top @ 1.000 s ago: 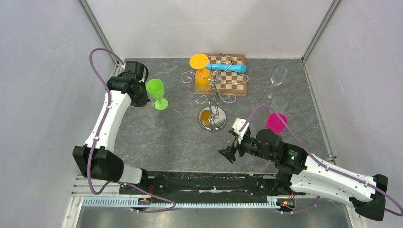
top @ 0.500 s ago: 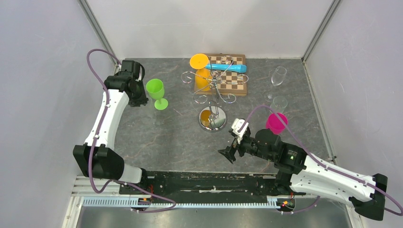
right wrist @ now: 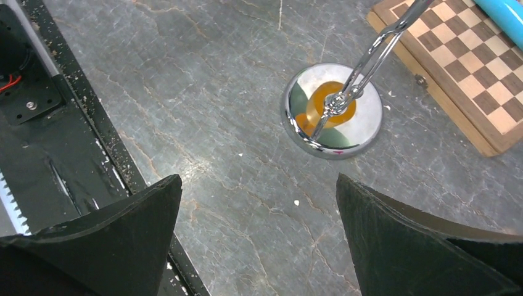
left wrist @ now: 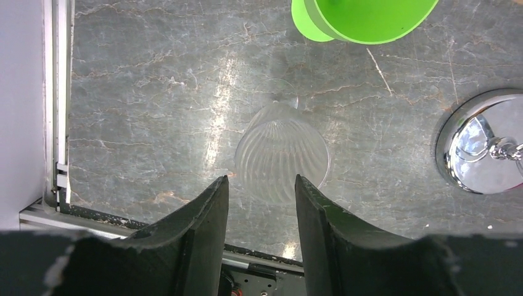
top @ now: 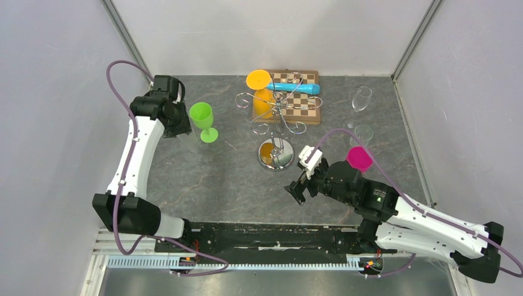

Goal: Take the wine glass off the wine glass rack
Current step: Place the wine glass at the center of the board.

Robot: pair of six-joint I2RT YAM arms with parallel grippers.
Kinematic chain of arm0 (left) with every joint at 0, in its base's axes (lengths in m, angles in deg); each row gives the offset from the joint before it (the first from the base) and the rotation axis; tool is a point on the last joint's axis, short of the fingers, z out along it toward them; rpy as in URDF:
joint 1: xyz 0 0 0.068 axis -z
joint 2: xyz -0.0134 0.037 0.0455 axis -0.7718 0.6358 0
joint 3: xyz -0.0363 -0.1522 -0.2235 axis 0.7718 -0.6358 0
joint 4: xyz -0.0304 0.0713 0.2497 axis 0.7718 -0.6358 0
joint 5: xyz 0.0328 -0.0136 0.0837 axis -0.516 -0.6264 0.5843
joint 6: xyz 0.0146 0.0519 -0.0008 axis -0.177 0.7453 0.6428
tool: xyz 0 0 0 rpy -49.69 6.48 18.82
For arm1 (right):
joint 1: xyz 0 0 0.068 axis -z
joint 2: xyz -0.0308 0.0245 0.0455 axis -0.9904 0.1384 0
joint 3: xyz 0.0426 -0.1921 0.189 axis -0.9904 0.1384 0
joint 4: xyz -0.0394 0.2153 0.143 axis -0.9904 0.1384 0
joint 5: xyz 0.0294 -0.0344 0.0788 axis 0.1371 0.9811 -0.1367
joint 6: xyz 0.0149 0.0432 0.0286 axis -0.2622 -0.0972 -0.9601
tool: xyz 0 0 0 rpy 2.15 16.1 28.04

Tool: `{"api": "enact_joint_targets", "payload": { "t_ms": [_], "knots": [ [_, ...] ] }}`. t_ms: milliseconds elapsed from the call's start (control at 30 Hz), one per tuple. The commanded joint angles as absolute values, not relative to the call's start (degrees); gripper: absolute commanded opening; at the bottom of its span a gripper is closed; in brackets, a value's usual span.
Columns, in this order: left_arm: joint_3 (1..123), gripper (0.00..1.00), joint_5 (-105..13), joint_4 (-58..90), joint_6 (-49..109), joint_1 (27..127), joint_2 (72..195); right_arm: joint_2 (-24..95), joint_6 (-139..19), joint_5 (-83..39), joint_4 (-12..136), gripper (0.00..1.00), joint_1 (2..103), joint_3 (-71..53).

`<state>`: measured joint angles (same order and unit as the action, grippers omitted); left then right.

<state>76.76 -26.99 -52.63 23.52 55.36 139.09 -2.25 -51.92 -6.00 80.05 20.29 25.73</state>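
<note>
Orange wine glass (top: 259, 81) hangs upside down from a curled wire arm on the far left side of the wine glass rack (top: 275, 155). The rack's mirror base stands mid-table, just near of a chessboard (top: 306, 110). I judge the removal not yet done, and the reach toward the rack to be the step in hand. The right gripper (right wrist: 257, 185) hovers near and right of the base, fingers spread wide, holding nothing. The left gripper (left wrist: 260, 182), at the far left beside a green wine glass (top: 202, 116), also has its fingers apart, above a clear ribbed glass (left wrist: 280, 157) that stands on the table and looks free of them. Next, the left gripper should probably rise to the hanging stem, close gently, and slide the foot out of the wire's open end without tipping the rack.
</note>
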Motion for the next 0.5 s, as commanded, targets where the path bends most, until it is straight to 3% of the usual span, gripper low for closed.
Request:
{"api": "enact_joint_targets", "payload": {
  "t_ms": [0, 167, 467],
  "knots": [
    [81.11, 0.51, -25.93, -54.53, 24.70, 55.00, 135.24, -1.31, -53.24, -1.84, 80.97, 0.98, 20.25, 21.82],
    [83.52, 0.53, -32.84, -54.24, 23.30, 55.13, 133.11, -1.33, -58.90, 5.59, 82.74, 0.98, 20.26, 19.71],
    [87.29, 0.55, -51.59, -47.05, 18.39, 55.11, 132.45, -4.13, -59.16, 5.01, 83.43, 0.98, 20.26, 20.03]
  ]
}}
